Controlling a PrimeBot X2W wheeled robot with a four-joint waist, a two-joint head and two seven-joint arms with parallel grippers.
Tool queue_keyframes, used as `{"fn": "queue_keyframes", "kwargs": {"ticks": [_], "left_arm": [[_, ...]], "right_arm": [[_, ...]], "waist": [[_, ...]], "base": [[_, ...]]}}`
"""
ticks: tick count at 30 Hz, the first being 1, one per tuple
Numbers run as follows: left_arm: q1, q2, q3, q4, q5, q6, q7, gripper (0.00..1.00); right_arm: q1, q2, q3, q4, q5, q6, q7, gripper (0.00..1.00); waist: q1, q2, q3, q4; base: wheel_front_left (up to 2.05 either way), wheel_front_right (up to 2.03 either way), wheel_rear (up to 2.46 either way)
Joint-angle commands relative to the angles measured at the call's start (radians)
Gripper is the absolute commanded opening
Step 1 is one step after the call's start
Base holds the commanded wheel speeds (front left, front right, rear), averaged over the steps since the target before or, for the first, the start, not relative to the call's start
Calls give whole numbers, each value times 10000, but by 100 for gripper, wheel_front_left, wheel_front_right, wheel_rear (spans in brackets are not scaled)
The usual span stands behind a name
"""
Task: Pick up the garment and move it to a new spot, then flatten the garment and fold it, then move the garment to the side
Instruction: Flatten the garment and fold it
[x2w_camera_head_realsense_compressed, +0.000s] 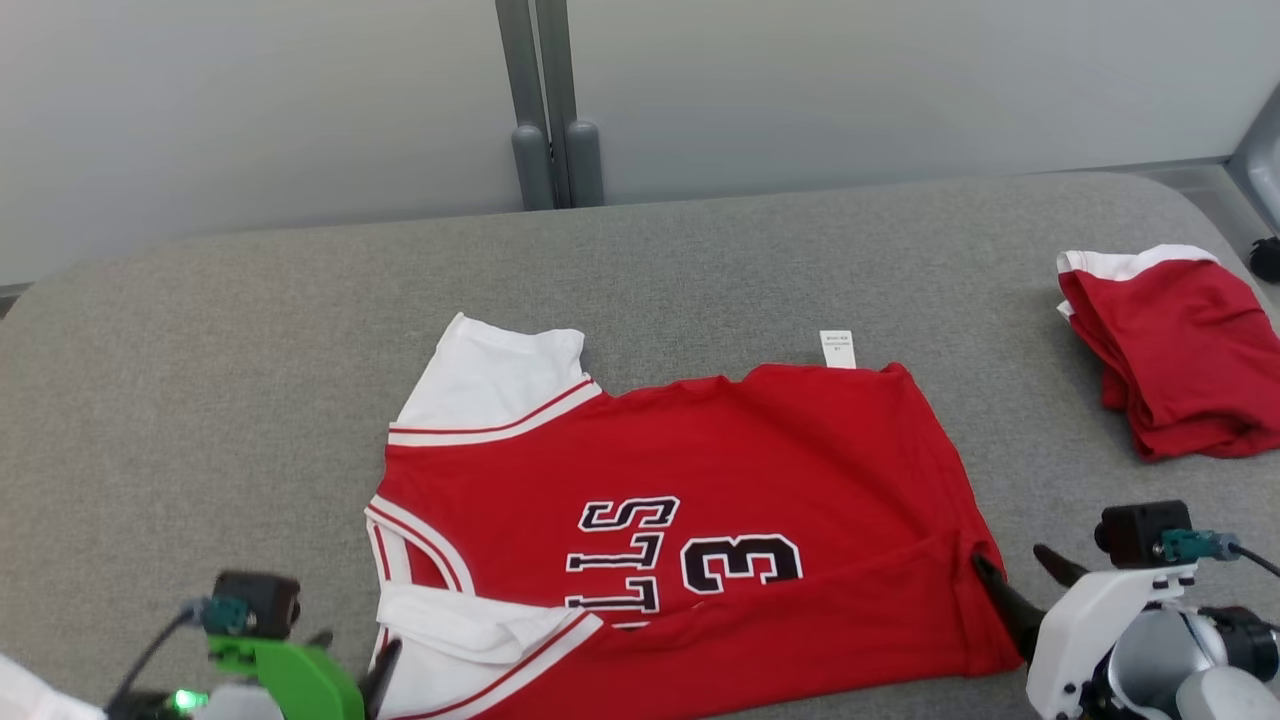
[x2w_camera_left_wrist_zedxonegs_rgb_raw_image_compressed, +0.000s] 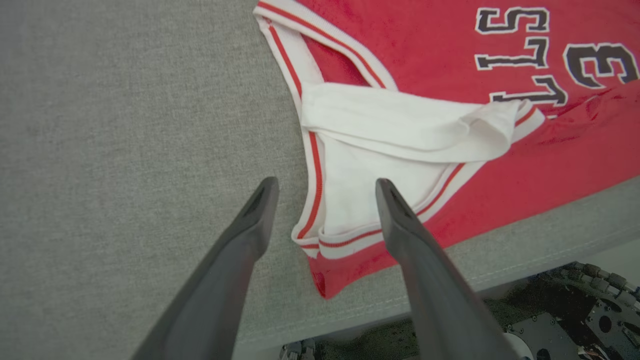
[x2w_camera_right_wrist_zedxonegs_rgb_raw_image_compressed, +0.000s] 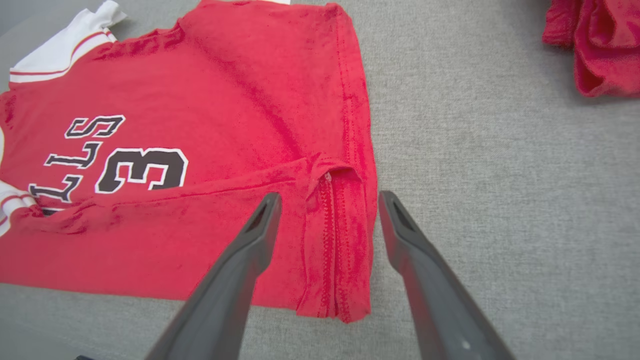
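Jersey (x2w_camera_head_realsense_compressed: 700, 480) mid desk (x2w_camera_head_realsense_compressed: 200, 400), near edge folded over. Left tool (x2w_camera_left_wrist_zedxonegs_rgb_raw_image_compressed: 326, 184) at 7 o'clock, right tool (x2w_camera_right_wrist_zedxonegs_rgb_raw_image_compressed: 330, 197) at 5: both gape, empty, straddling cloth. Risk: withdrawal snags hem (x2w_camera_right_wrist_zedxonegs_rgb_raw_image_compressed: 345, 260), dragging the fold; bunched sleeve (x2w_camera_left_wrist_zedxonegs_rgb_raw_image_compressed: 400, 120) creases in.

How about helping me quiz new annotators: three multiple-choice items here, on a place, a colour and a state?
1. Where is the crumpled red-and-white cloth bundle? A) far right on the grey padded table B) on the wall C) on the floor
2. What colour are the short sleeves of the flat red basketball jersey? A) black B) white C) green
3. How is the left claw? A) shut on a sleeve B) shut on the label C) open over a sleeve
Key: A, it sits by the table's right edge; B, white with red trim; C, its fingers stand apart.
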Motion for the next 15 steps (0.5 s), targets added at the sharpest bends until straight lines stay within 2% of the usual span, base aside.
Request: {"fn": "queue_keyframes", "kwargs": {"ticks": [1,7,11,15], "left_arm": [[-634,-53,97,-24,52,-154,-29,100],[-3303,-290,17,662,209,-1108,315,100],[-5339,-566,-268,1760,212,-1898,797,100],[-7086,-835,-576,2855,173,-2247,1176,100]], "right_arm": [[-310,5,-107,-136,-186,-10,-157,100],[-1936,136,-463,47,-543,-10,-601,100],[-3492,293,-672,949,-544,-12,-593,100],[-4799,359,-516,1987,-613,-7,-505,100]], "waist": [[0,0,202,84],[0,0,1197,-1],[0,0,2076,-83],[0,0,2812,-138]], "base": [[0,0,0],[0,0,0],[0,0,0],[0,0,0]]}}
